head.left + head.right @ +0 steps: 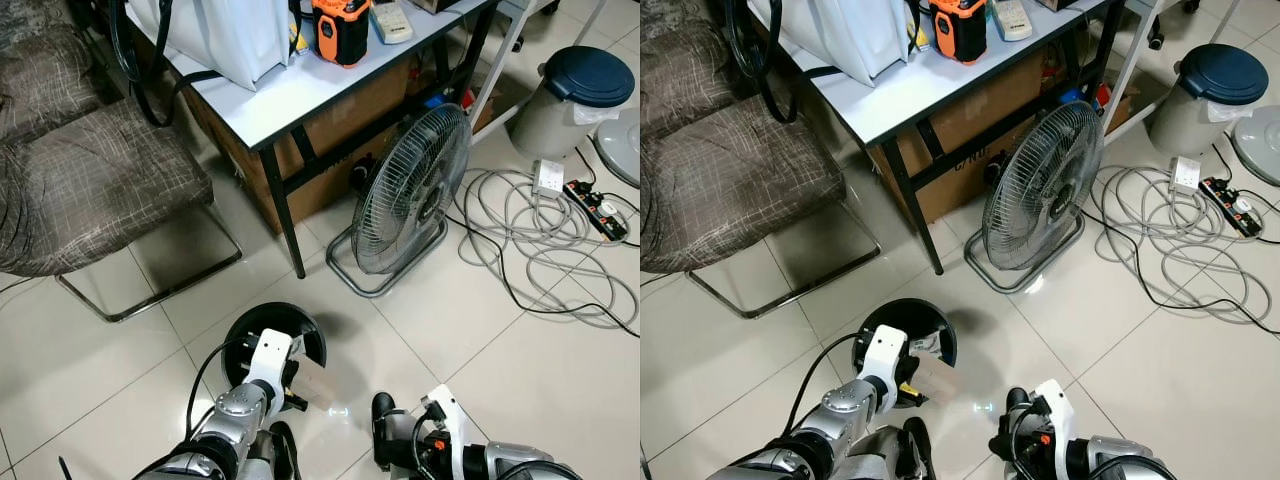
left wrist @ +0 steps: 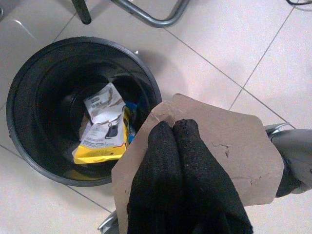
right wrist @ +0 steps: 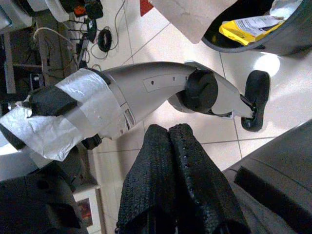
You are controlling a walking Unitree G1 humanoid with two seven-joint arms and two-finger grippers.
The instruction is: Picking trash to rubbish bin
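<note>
Holding a torn piece of cardboard [image 2: 204,146] pinched between closed fingers, the left gripper [image 2: 178,134] hangs at the bin's [image 1: 240,335] four o'clock rim, not squarely over it. Released here, the sheet could catch the rim and slide onto the floor [image 1: 480,330]. The right gripper [image 3: 168,139] is closed, empty and idle.

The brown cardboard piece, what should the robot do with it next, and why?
Probably shift it a little further over the black bin, then let go. The left gripper pinches the cardboard piece at the bin's rim, mostly above floor tiles, so dropping now might miss the wrappers inside.
</note>
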